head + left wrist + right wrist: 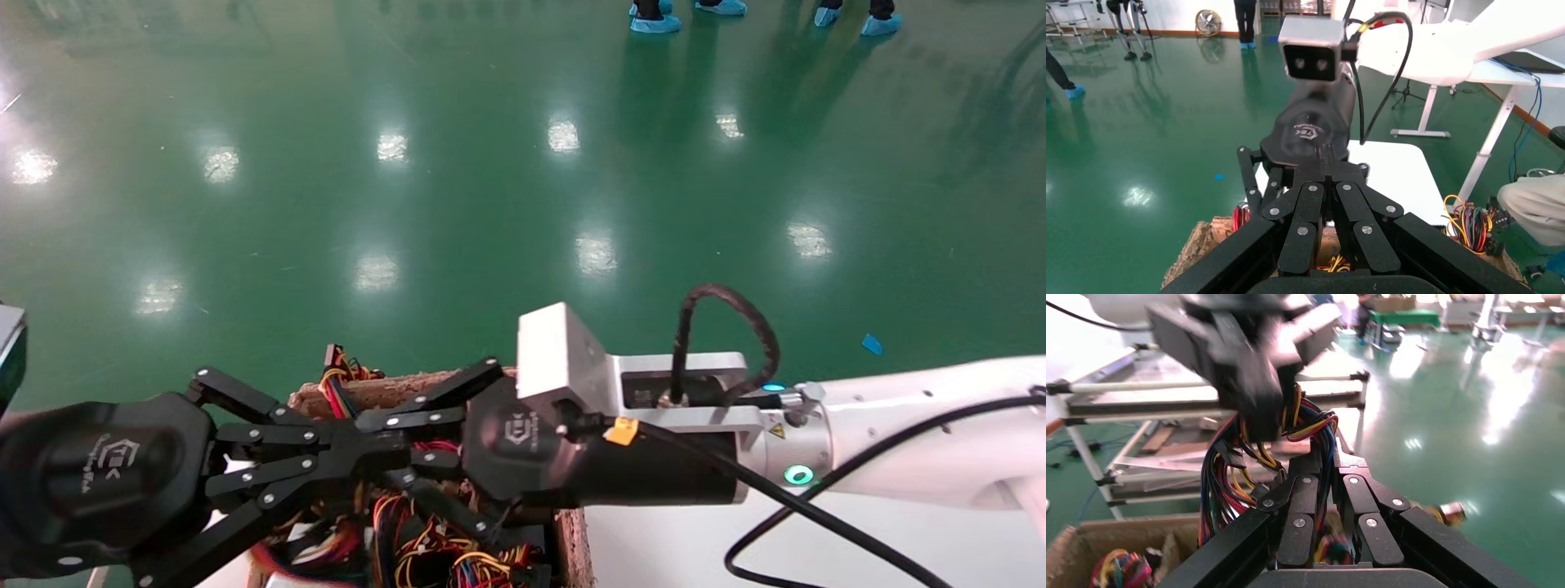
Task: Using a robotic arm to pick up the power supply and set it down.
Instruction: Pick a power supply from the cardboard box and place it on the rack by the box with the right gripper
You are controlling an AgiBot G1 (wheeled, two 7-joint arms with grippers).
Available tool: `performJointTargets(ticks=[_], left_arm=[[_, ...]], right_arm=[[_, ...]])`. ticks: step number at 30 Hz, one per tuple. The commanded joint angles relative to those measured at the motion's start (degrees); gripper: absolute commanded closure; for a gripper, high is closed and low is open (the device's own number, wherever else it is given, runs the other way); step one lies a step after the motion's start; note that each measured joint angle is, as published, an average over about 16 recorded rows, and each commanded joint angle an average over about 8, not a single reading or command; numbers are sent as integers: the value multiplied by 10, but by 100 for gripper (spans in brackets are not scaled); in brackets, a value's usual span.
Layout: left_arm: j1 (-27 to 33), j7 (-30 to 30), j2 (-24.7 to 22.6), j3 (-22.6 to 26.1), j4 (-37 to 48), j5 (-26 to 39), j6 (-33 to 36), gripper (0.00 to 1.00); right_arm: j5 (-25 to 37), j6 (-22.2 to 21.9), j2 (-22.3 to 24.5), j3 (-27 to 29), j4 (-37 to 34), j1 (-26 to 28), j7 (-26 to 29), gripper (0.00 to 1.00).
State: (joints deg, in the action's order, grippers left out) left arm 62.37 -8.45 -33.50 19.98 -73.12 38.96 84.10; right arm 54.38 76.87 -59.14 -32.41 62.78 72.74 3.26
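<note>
**Item: power supply** (pixel 1229 478). Only its red, yellow, black and blue wire bundle is identified, hanging above the cardboard box (pixel 384 390) between the two claws. The grey casing is not made out in any view.

**Right gripper** (pixel 1326 462). Reaches in over the box from the right. In its wrist view the fingertips are drawn in on strands of the bundle, apparently gripping them. A green ring light and a yellow warning triangle show on the wrist.

**Left gripper** (pixel 1327 156). Faces the right one over the box. Fingertips are drawn together, and nothing can be seen between them.

**Markings.** A "TEK" logo in white on both black claw bodies. No other writing is readable.

**View differences.**
- The head view shows more coloured wiring heaped inside the box.
- Only the right wrist view shows the bundle hanging, with the metal racking (pixel 1168 392) behind it.
- Only the left wrist view shows the fan (pixel 1207 21) and a seated person (pixel 1535 202).

**Surroundings.** Glossy green floor (pixel 490 163) with lamp reflections. A white table (pixel 654 547) lies under the right arm. Feet in blue shoe covers (pixel 654 23) stand at the far edge.
</note>
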Motion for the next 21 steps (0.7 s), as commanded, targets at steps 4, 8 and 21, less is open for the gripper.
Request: performJointTargets(ticks=[4,8,21], left_arm=[[0,0,0,0,0,0,0,100],[0,0,0,0,0,0,0,100],[0,0,0,0,0,0,0,100]], right_arm=[[1,-22,20,7,9,-14,12,100],[-7,-46,33,21,8,-22,19,100],[-63,-99,9,64,-21,-17,23,100]])
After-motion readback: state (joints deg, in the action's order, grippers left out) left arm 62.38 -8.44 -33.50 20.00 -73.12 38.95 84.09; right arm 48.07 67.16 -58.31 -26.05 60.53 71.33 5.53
